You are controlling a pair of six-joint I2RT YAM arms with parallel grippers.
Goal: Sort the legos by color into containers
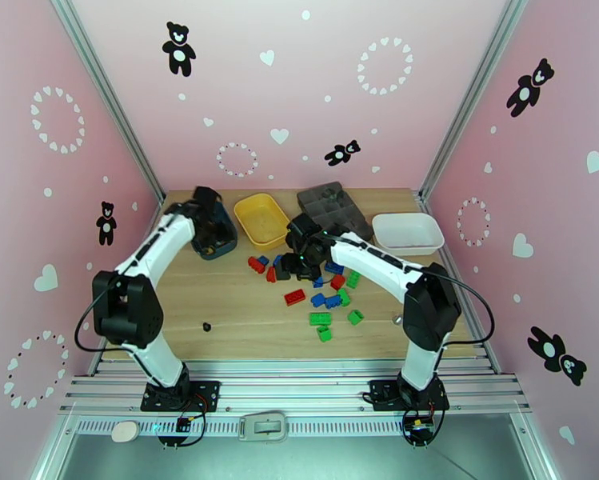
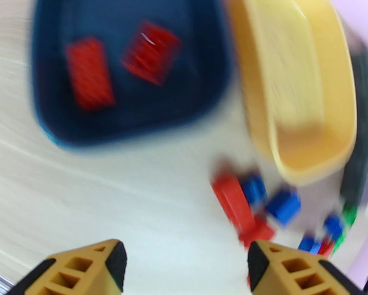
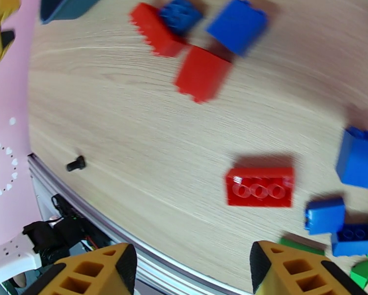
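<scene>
1. Green legos: about four small studded bricks, loose on the table. Of all the pieces, they lay farthest out on the near side of the yellow tray. Unsorted.
2. Black bit: well apart from the yellow tray, near-left of it. Not stock.
3. Red lego: a long brick lying flat with three round hollows showing, so we judged it upside down. It lay between the greens and the yellow tray.
4. Blue legos: chunky and glossy, just beside the greens on the side toward the yellow tray.
5. Right gripper: fingers spread wide with nothing between them, hovering near-right of the yellow tray over the loose bricks.
6. Red-and-blue cluster: lying just on the near side of the yellow tray. Unsorted.
7. Left gripper: fingers wide apart and empty, just left of the yellow tray.
8. Teal-blue tray: just left of the yellow tray, holding two red bricks, the only sorted pieces we counted.
9. Yellow tray and white tray, the latter well to the right: both looked empty. We judged the task barely begun.
</scene>
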